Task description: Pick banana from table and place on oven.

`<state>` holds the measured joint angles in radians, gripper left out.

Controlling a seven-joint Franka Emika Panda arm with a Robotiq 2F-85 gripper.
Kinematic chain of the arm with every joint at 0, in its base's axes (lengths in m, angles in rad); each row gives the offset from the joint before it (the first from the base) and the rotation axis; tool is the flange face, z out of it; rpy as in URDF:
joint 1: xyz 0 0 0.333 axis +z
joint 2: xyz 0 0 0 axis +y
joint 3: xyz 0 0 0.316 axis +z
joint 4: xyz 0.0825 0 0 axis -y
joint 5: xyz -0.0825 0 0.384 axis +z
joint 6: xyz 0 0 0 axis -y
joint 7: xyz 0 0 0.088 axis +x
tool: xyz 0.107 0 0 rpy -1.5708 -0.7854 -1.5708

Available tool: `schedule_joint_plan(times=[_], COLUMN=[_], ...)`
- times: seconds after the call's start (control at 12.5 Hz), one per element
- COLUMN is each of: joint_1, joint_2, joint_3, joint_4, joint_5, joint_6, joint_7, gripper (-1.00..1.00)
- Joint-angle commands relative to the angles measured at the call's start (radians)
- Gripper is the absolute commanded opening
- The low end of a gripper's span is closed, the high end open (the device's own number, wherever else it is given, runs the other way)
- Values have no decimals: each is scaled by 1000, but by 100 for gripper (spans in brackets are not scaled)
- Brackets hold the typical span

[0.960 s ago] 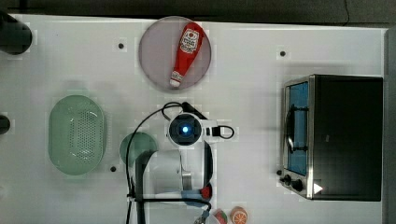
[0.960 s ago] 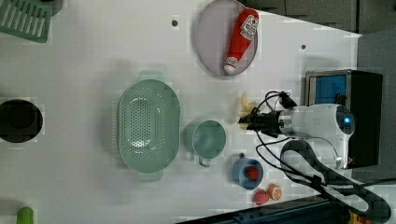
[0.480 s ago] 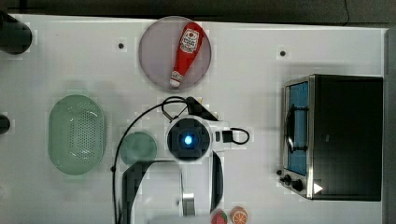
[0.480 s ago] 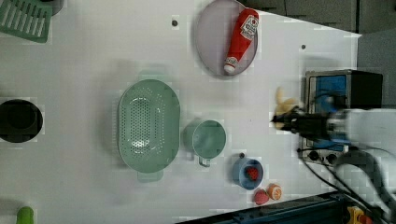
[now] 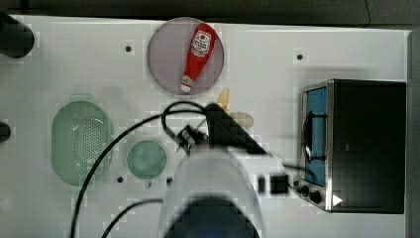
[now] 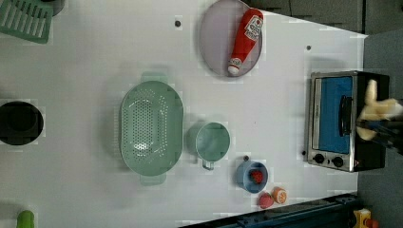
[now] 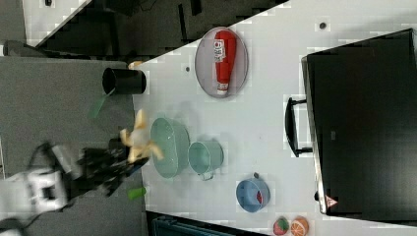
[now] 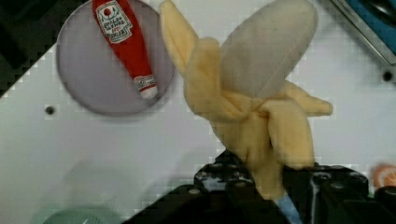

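The banana (image 8: 261,93) is off the table (image 5: 277,54), pinched at its lower end in your claw (image 8: 271,184), peel flaps hanging loose. The left view puts it in front of the oven (image 6: 347,118); in the top view it sits between the ketchup plate (image 5: 163,54) and the oven door. Carry it high enough to clear the oven's front edge, bring it over the middle of the black top, lower until the peel rests, then let go gently so it cannot roll off.
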<state>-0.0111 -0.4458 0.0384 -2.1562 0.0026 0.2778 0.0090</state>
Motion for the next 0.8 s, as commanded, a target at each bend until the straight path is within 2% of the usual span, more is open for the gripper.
schedule_joint_plan(times=[0.08,0.32,0.56,0.8], joint_1=[-7,-24,-40,-42], joint_2=[43,64,132,244], joint_3=[-59,-166,-336,-502], joint_4=[49,60,69,86], joint_5=[-11,-13,-30,-34], joint_6=[-109,-103,-72,66], joint_7=[-5,-100,-299,-579], gripper=[-50,-50,-50,-50])
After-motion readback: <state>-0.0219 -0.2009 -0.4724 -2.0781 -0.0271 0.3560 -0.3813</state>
